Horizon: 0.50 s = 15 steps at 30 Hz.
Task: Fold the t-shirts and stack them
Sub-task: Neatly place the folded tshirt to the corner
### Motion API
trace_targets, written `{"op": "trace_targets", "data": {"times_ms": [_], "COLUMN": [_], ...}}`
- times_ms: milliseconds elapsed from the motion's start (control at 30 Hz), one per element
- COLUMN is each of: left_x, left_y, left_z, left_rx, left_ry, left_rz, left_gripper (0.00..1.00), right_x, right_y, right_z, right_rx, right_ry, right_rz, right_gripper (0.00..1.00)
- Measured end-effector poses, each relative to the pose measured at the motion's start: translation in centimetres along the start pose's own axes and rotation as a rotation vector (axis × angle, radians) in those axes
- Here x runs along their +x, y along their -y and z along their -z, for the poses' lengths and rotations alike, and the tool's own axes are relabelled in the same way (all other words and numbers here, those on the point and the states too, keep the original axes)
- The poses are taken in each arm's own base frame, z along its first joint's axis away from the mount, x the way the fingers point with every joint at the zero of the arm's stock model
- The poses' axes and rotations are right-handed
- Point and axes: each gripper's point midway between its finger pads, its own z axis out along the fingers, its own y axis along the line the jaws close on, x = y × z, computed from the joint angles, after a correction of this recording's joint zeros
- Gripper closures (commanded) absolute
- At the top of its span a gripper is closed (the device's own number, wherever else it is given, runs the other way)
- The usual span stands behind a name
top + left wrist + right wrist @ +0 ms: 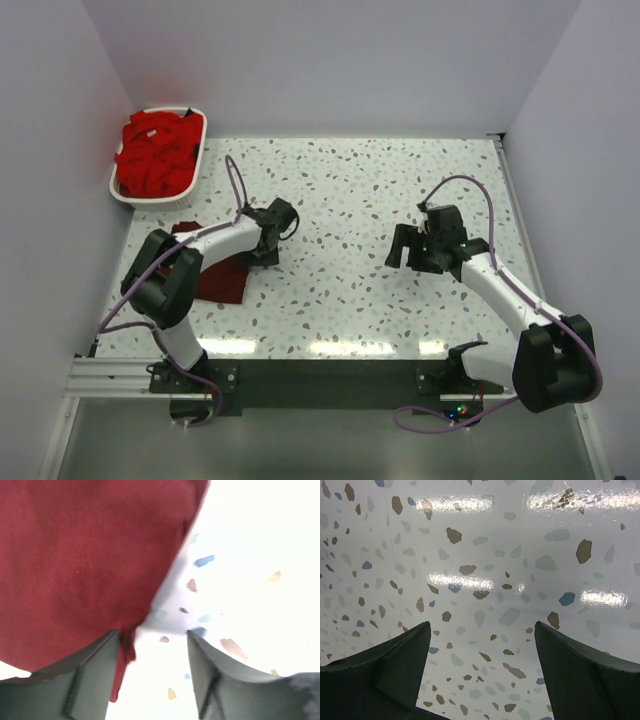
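One dark maroon t-shirt (pixel 220 280) lies on the speckled table (pixel 350 190) under my left arm, and the bright red t-shirts (pixel 155 158) sit heaped in the white basket (pixel 198 160) at the far left corner. My left gripper (pixel 152 647) is parted at the maroon cloth's edge, which brushes one finger, nothing pinched. My right gripper (pixel 482 645) hangs wide open over the table, holding nothing
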Motion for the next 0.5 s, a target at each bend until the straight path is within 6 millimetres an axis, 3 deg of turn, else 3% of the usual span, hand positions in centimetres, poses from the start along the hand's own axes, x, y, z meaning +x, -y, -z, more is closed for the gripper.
{"op": "trace_targets", "data": {"times_ms": [167,267,333,400,500], "left_x": [-3.0,-5.3,-6.5,-6.4,-5.0], "left_y": [-0.1,-2.2,-4.9,-7.6,-8.9], "left_z": [3.4,4.8,4.3,2.9,0.8], "left_rx": [0.062,0.106,0.101,0.063,0.027], "left_ry": [0.072,0.12,0.137,0.123,0.065], "left_rz": [0.051,0.139,0.224,0.28,0.284], "left_gripper": [0.34,0.35,0.33,0.3,0.28], "right_x": [0.0,-0.1,-0.2,-0.1,0.3], "right_y": [0.0,-0.1,-0.2,-0.3,-0.3], "right_z": [0.1,0.2,0.2,0.2,0.1], "right_rx": [-0.002,-0.006,-0.011,-0.02,-0.027], "right_ry": [0.003,0.008,0.008,0.006,-0.005], "right_rz": [0.002,0.004,0.004,0.005,0.004], "right_gripper": [0.12,0.12,0.12,0.13,0.12]}}
